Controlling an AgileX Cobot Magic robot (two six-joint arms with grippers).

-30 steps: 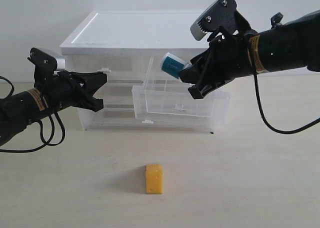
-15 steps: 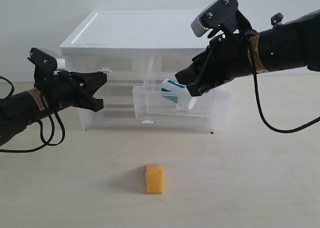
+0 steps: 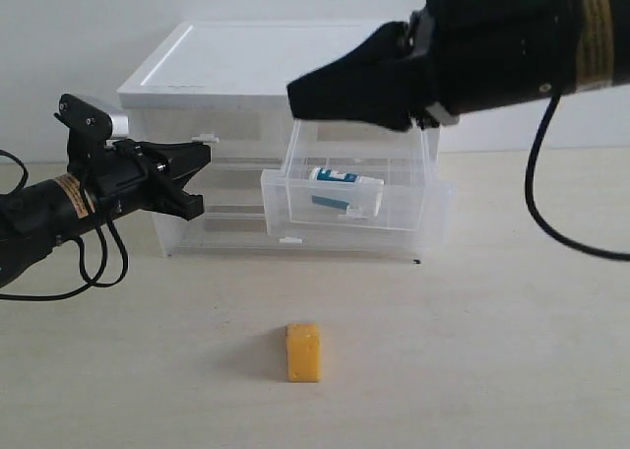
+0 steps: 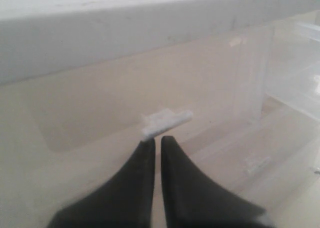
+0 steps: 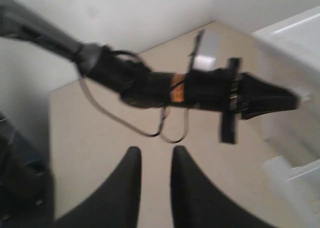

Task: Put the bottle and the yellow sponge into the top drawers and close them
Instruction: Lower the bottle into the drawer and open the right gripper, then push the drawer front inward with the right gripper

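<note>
- Right claw (image 3: pixel 295 93), blurred, hides a corner of the cabinet (image 3: pixel 246 65); narrowly parted, empty.
- Left claw (image 4: pixel 157 140) clenched below a handle (image 4: pixel 166 124).
- Bottle (image 3: pixel 343 187) in the open top drawer (image 3: pixel 295 211); yellow sponge (image 3: pixel 303 352) on pale worktop (image 3: pixel 472 351); white wall (image 3: pixel 79 35).

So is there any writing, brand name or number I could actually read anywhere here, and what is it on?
No text here is readable.
Bottle lying in the open top drawer: white label with teal print, too small to read.
Orange band on the left arm: too small and blurred.
Gold band on the right arm: blurred, unreadable.
</note>
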